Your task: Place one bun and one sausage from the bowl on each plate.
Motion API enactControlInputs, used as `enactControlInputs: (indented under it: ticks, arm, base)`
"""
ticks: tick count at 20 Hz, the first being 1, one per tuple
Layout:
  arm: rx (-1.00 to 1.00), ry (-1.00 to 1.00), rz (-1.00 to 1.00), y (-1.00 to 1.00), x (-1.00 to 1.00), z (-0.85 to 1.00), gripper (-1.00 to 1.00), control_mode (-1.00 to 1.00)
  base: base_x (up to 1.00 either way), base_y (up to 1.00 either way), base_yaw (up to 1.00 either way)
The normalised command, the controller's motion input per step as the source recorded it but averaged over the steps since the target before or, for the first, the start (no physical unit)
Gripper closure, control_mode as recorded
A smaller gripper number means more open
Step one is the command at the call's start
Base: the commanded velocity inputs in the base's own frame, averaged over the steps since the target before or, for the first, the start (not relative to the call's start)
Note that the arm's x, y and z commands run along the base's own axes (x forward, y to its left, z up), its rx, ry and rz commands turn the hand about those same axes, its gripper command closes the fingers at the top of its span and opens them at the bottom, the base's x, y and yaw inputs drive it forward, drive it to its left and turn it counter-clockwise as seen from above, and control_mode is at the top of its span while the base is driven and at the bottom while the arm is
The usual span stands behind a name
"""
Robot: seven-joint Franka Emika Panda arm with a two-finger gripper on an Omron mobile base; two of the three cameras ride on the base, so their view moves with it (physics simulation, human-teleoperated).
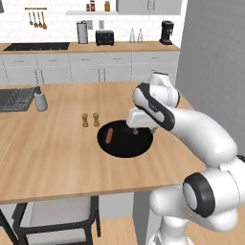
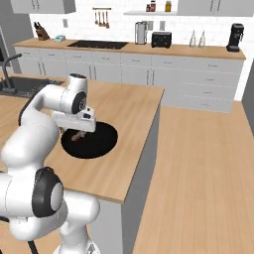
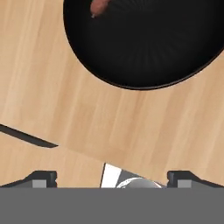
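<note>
The black bowl lies on the wooden island counter. One brown sausage rests in it near its left rim. My gripper hovers high up on my side of the bowl, pointing down. Its fingertips stand wide apart, open, with nothing between them. In the hand view the bowl fills the top and bare counter lies across the middle. No bun shows in the bowl. The plates are out of view.
Two small wooden shakers stand just behind the bowl to the left. A grey bottle and a sink sit at the far left. The counter's edge drops off right of the bowl. A chair stands below the front edge.
</note>
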Motion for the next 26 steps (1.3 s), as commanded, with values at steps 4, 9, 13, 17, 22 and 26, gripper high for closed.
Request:
enactControlInputs:
  ticks: [4, 9, 13, 17, 22, 26]
  arm:
    - [0.0, 0.14, -0.06, 0.58, 1.0, 0.0, -1.0, -1.0]
    - [-0.01, 0.17, 0.0, 0.28, 0.9, -0.13, -1.0, -1.0]
    - [0.0, 0.03, 0.0, 0.05, 0.55, -0.26, -1.0, -1.0]
    - [0.0, 0.05, 0.0, 0.0, 0.39, -0.53, -1.0, -1.0]
    - [-0.01, 0.08, 0.0, 0.0, 0.1, -0.45, -1.0, -1.0]
    - [0.0, 0.0, 0.0, 0.0, 0.14, -0.39, -1.0, -1.0]
  base:
    - [0.0, 0.0, 0.0]
    - [0.0, 0.0, 0.0]
    - [0.0, 0.0, 0.0]
    - [0.0, 0.0, 0.0]
    - [0.0, 0.0, 0.0]
    - [0.0, 0.0, 0.0]
